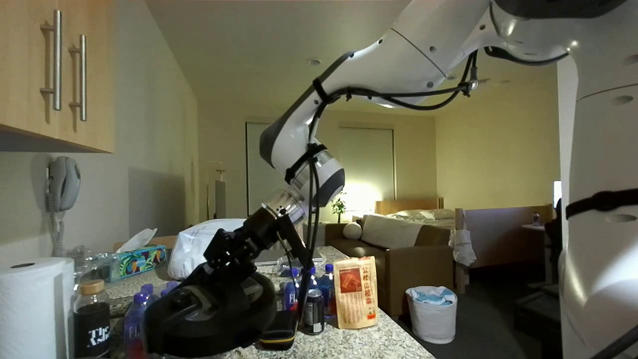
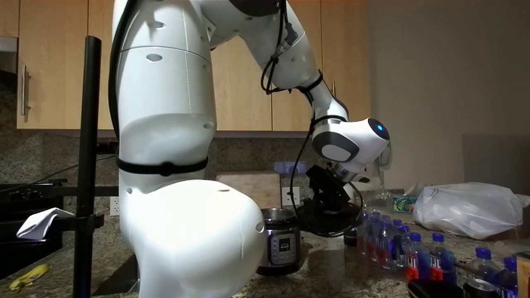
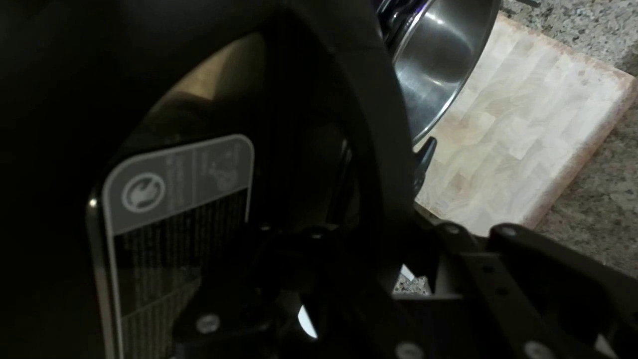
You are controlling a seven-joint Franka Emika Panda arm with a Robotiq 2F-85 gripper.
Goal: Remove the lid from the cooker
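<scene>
Lit warmly on the rear wall (image 1: 416, 164) beyond the far edge of the worktop (image 1: 371, 344); furnished past the far corner with a brown sofa (image 1: 423, 271) and bed (image 1: 428, 214); hung with wooden cabinets (image 1: 27, 70) above the wall-side edge; laid with dark floor (image 1: 498, 319) off the opposite edge.

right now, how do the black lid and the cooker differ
The black lid is up in the air, while the cooker stands on the counter, its metal inner pot uncovered. The lid is tilted; the cooker is upright. The lid is mostly black; the cooker has a silver-toned front along with black trim. Both are round and have black parts.
</scene>
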